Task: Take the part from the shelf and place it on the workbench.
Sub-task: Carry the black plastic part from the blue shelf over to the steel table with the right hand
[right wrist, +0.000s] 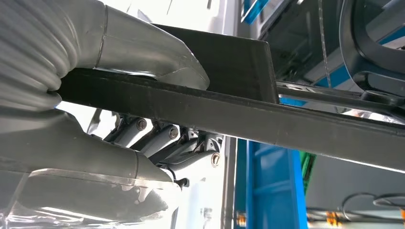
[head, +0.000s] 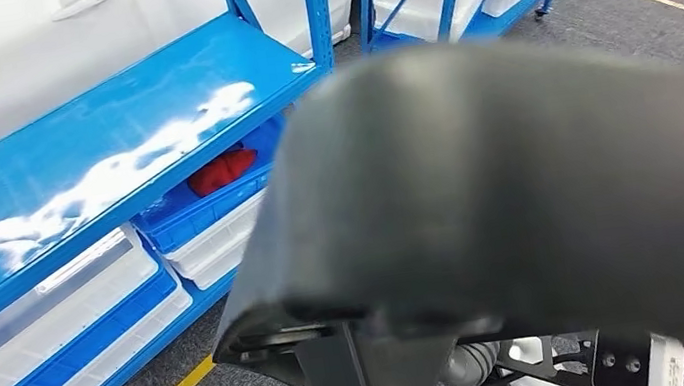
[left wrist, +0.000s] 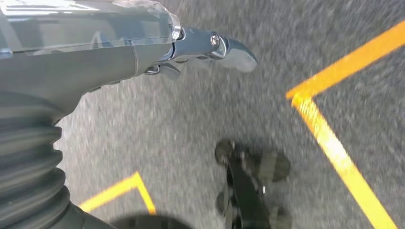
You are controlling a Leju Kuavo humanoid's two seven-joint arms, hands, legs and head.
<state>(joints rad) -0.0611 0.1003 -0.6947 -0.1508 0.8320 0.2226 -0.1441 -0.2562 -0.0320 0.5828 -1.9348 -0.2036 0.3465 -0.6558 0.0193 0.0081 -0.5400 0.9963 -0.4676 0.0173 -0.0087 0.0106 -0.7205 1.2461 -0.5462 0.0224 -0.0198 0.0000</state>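
Right hand (right wrist: 143, 143) clamps the black part (right wrist: 248, 114), thumb over, fingers (right wrist: 162, 138) beneath; left hand (left wrist: 143, 52) hangs, fingers extended, holding nothing.

Grey ribbed covers sleeve both wrists of the humanoid robot. The right hand (right wrist: 143, 119) has a thick, smooth grey thumb (right wrist: 157, 59) and darker metal fingers (right wrist: 162, 143) pinned with round silver screws. The left hand (left wrist: 157, 52) carries a clear glossy shell and a blunt grey fingertip (left wrist: 239, 55).
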